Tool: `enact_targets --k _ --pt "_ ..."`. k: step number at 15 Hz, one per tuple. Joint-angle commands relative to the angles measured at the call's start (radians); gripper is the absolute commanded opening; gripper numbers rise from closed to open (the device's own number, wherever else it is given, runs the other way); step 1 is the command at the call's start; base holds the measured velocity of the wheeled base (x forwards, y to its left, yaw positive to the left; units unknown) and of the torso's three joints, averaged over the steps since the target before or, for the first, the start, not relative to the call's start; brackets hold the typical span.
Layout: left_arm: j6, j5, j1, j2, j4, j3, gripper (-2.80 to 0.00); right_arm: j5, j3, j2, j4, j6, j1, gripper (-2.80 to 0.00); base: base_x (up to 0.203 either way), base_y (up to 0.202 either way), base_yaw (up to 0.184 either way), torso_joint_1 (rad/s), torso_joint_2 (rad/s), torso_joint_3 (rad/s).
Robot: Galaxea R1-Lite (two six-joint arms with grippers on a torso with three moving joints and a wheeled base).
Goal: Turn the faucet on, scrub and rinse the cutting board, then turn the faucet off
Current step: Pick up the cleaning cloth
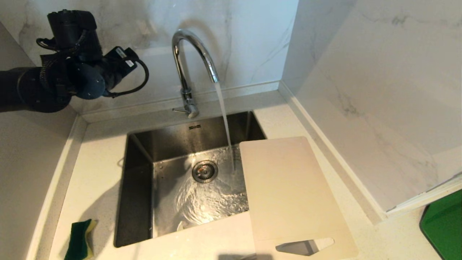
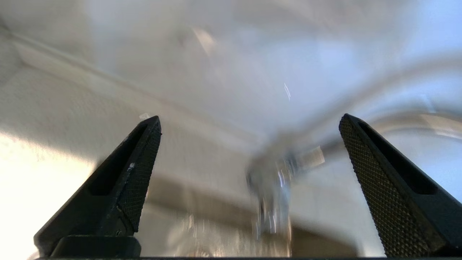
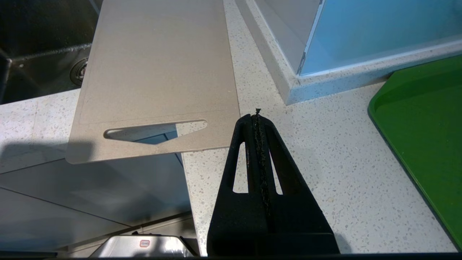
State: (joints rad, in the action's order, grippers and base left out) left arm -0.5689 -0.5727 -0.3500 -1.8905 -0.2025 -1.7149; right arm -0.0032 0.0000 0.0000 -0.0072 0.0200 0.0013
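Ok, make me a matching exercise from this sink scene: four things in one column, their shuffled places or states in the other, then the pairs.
Things
1. tall chrome gooseneck faucet
2. cream-white plastic cutting board
3. green and yellow sponge
4. right gripper

Places or states
A. on the counter left of the steel sink
B. shut, holding nothing
C. running water
D. overlapping the sink's right edge, with its handle slot past the counter's front edge

Pairs: 1-C, 2-D, 3-A, 4-B

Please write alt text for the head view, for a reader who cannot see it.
Water runs from the chrome faucet into a steel sink, missing the cream cutting board that lies over the sink's right edge. The left gripper hangs raised at the upper left, holding nothing; a green-yellow sponge lies on the counter.
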Motion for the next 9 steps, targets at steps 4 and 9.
enact_targets --k 4,9 --pt "0.031 0.226 0.006 0.213 0.124 0.196 -2.80 0.000 0.000 0.000 0.000 0.000 0.000 -2.80 0.000 0.000 0.000 0.000 0.00 0.000" --pt "0.198 0.390 0.015 0.324 0.230 0.404 -2.80 0.000 0.000 0.000 0.000 0.000 0.000 -2.80 0.000 0.000 0.000 0.000 0.00 0.000"
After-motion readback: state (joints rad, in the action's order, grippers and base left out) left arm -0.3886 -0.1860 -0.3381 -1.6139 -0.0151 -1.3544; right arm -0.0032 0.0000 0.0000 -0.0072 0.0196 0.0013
